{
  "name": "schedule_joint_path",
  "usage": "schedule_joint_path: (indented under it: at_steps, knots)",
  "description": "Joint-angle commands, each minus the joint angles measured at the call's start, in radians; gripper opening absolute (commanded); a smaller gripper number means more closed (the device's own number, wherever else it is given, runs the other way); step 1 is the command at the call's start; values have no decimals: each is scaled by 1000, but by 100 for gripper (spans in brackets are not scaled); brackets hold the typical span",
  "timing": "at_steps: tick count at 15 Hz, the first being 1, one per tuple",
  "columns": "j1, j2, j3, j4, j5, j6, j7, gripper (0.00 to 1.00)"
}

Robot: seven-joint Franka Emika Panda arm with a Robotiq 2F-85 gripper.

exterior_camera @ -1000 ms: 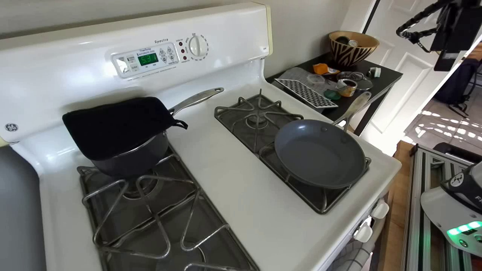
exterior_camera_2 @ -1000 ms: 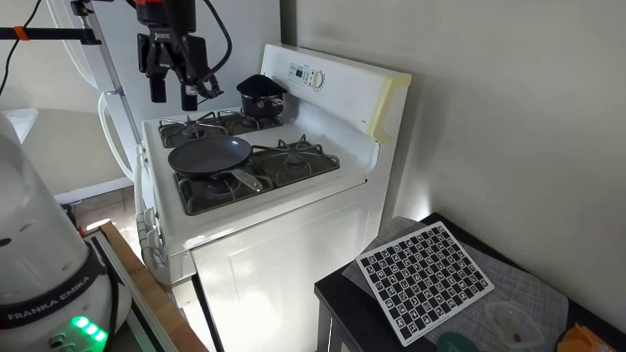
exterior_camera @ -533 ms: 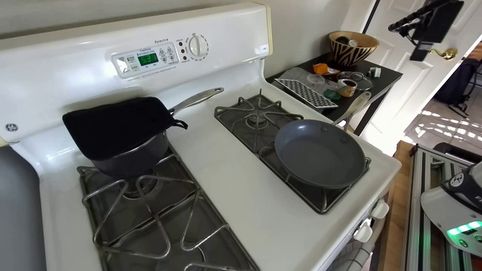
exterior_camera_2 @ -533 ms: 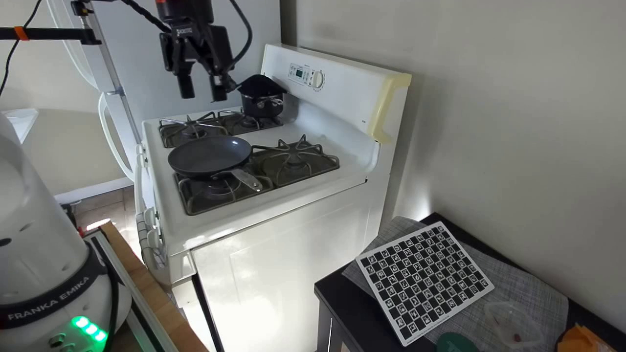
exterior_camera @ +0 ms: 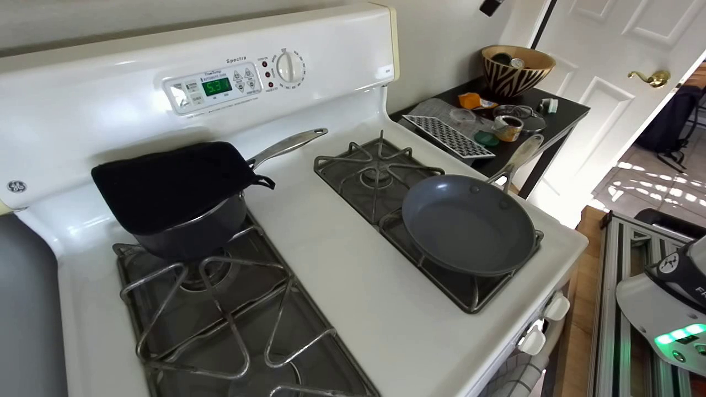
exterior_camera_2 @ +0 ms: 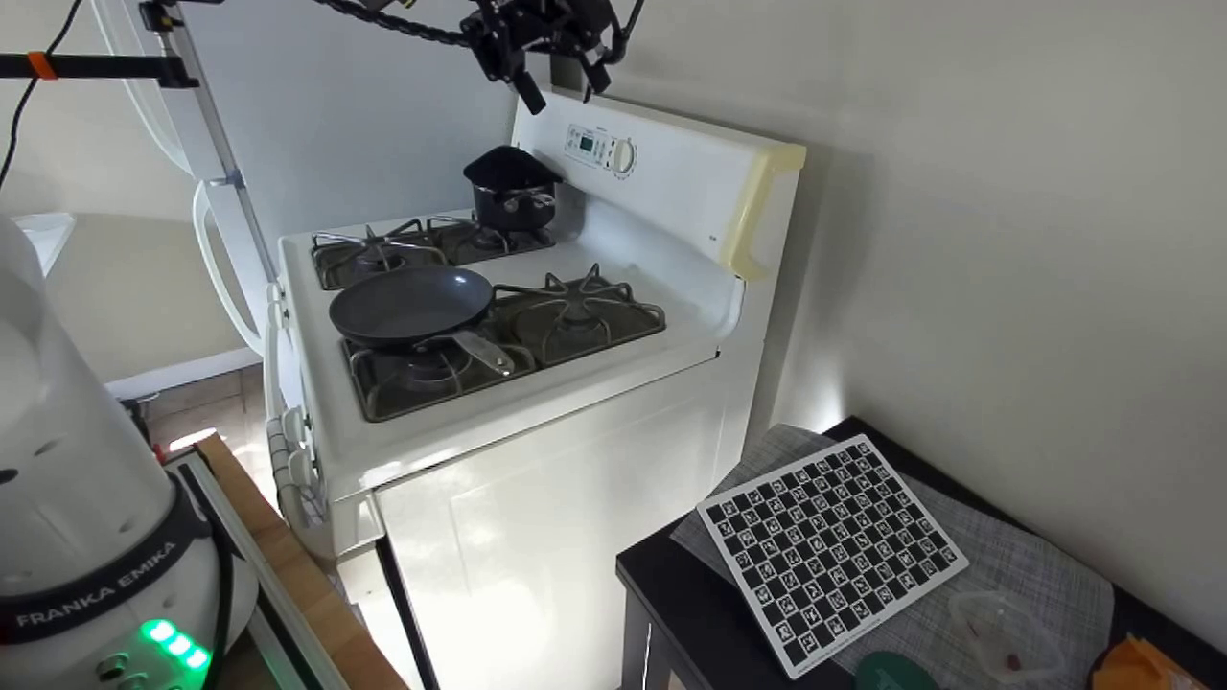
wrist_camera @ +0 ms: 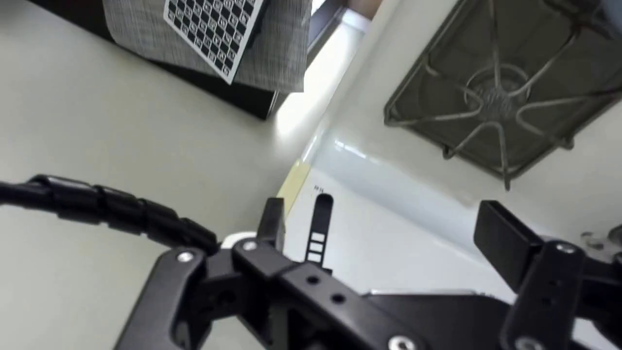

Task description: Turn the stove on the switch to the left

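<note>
White, the stove [exterior_camera: 331, 259] stands near a black table [exterior_camera_2: 685, 596] in both exterior views; on it we see a frying pan [exterior_camera: 469, 226] at the front, a pot [exterior_camera: 201, 231] at the back. The gripper [exterior_camera_2: 562, 86] hangs high, its fingers [wrist_camera: 505, 245] spread, the back panel [wrist_camera: 384, 243] between them in the wrist view.

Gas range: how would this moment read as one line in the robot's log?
Gripper: open, empty, midair | gas range: frying pan front, saucepan rear | oven display: lit green | front knobs: untouched
</note>
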Motion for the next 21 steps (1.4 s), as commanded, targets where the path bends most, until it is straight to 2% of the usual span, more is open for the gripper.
schedule_joint_path:
  at_steps: [1, 4, 6, 7, 14, 17, 21]
  knots:
    - [-56, 134, 62, 67, -28, 154, 118, 100]
    - [-91, 214, 123, 108, -39, 205, 214, 100]
    - [-86, 253, 150, 135, -34, 195, 252, 100]
    - [-67, 207, 115, 102, -14, 185, 193, 100]
    - [-66, 249, 132, 134, -17, 185, 227, 100]
    - [-106, 297, 173, 146, -65, 240, 348, 100]
    - [-127, 380, 209, 193, -123, 284, 488, 100]
